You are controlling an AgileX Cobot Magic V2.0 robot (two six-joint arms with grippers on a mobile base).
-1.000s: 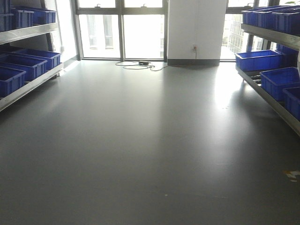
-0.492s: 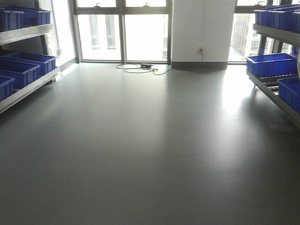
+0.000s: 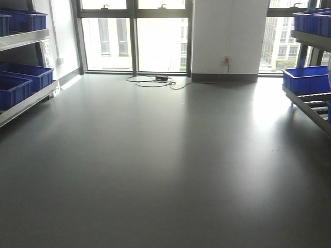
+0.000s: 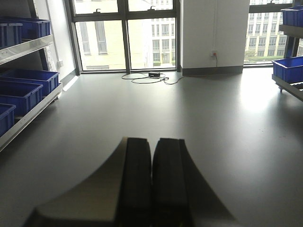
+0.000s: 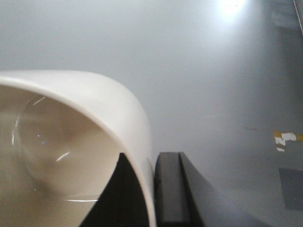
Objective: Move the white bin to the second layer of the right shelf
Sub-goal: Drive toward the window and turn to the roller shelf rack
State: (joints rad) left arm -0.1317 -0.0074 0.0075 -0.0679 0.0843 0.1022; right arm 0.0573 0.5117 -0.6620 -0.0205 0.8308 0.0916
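A: Right wrist view: where is your white bin (image 5: 94, 109)?
B: In your right gripper (image 5: 149, 163), above the grey floor (image 5: 203, 71). One finger sits inside the rim and one outside, clamping the wall.
A: And your left gripper (image 4: 151, 142)?
B: Its fingers are pressed together with nothing between them. The right shelf (image 3: 315, 102) shows at the front view's right edge.

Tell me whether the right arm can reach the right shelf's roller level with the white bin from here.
Probably not. The right gripper clamps the white bin by its wall, but the roller level lies at the frame's far right, across open floor. Nothing blocks it; the base looks too far.
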